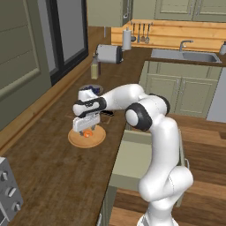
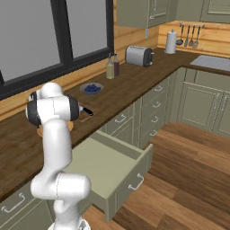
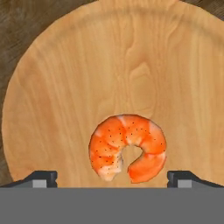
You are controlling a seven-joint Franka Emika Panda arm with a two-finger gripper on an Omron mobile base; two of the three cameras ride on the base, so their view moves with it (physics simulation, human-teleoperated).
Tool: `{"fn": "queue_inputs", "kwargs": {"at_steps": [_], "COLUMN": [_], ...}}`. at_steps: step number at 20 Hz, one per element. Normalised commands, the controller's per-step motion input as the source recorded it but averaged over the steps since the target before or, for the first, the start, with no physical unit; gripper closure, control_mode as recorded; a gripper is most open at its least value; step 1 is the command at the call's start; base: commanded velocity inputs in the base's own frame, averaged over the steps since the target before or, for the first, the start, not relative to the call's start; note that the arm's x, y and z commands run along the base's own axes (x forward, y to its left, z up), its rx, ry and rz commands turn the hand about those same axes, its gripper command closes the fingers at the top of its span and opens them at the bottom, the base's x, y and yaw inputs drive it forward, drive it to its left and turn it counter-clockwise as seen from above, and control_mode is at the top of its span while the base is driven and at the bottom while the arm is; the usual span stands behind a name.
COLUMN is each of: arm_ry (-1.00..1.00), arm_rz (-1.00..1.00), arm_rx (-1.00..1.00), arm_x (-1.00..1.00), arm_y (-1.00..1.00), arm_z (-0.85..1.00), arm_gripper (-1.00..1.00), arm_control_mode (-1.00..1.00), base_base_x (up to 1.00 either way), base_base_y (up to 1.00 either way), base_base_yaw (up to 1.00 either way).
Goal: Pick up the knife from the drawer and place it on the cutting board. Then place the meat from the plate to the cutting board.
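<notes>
The plate (image 3: 65, 96) is a round tan disc on the brown counter, also seen from the left base view as the plate (image 1: 98, 137). The meat (image 3: 127, 148), an orange-red curled lump with a paler centre, lies on the plate near its middle; it shows as a small orange spot, the meat (image 1: 88, 133). My gripper (image 3: 112, 178) hangs straight over it, open, with one fingertip on either side of the lump and not touching it; the gripper (image 1: 86, 129) is just above the plate. The knife's black handle (image 2: 87, 111) pokes out past my arm, resting on the cutting board (image 2: 85, 119); its blade is hidden. The drawer (image 2: 112, 166) stands pulled out.
A grey bowl of blue items (image 1: 91, 89) sits just beyond the plate. Further back along the counter are two bottles (image 2: 112, 66), a toaster (image 2: 139, 55) and a paper roll (image 2: 170, 42). A sink (image 1: 185, 55) is at the far right. The open drawer (image 1: 132, 163) juts into the aisle.
</notes>
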Motion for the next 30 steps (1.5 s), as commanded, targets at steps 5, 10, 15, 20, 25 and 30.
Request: {"fn": "queue_inputs", "kwargs": {"at_steps": [5,10,15,20,25,30], "arm_ry": [0.0,0.0,0.0,0.0,0.02,0.19], "arm_rz": [0.0,0.0,0.0,0.0,0.0,0.0], "arm_rx": [-0.01,-0.03,0.0,-0.02,-0.05,-0.08], "arm_x": [0.17,0.0,0.03,0.0,0.01,-0.05], "arm_y": [0.0,0.0,-0.05,0.0,0.0,0.0], "arm_z": [-0.07,-0.3,-0.18,-0.31,-0.56,-1.0], "arm_gripper": [-1.0,-1.0,-1.0,-1.0,-1.0,1.0], "arm_control_mode": [-1.0,-1.0,-1.0,-1.0,-1.0,-1.0], "base_base_x": [0.0,0.0,0.0,0.0,0.0,0.0], "base_base_y": [0.0,0.0,0.0,0.0,0.0,0.0], "base_base_yaw": [0.0,0.0,0.0,0.0,0.0,0.0]}}
